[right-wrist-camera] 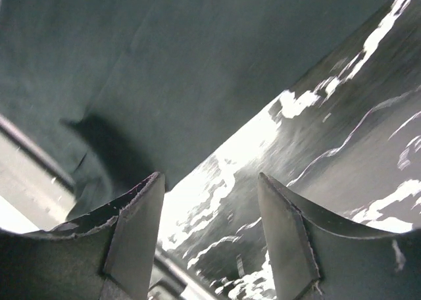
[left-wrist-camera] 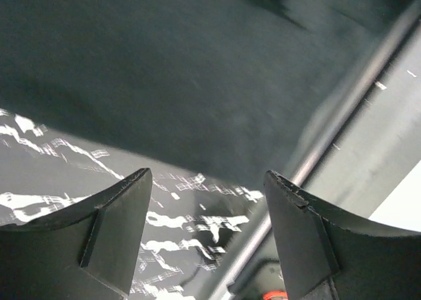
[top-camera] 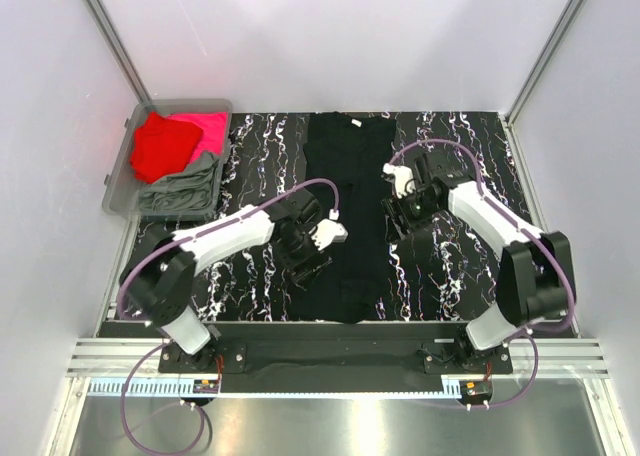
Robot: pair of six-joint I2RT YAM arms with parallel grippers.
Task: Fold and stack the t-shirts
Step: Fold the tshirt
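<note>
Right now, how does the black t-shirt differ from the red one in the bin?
The black t-shirt lies spread flat and long on the table; the red t-shirt is bunched in the bin. The black one lies alone; the red one touches the pink t-shirt and grey-green t-shirt. The open left gripper and right gripper flank the black one; neither is near the red. Both are plain cloth, ungripped.

Four t-shirts: black shirt (top-camera: 345, 216), red shirt (top-camera: 160, 146), pink shirt (top-camera: 207, 128), grey-green shirt (top-camera: 185, 189). One bin (top-camera: 117, 184), one worktop (top-camera: 262, 146). Two end effectors: left end effector (left-wrist-camera: 207, 176), right end effector (right-wrist-camera: 210, 179).
</note>
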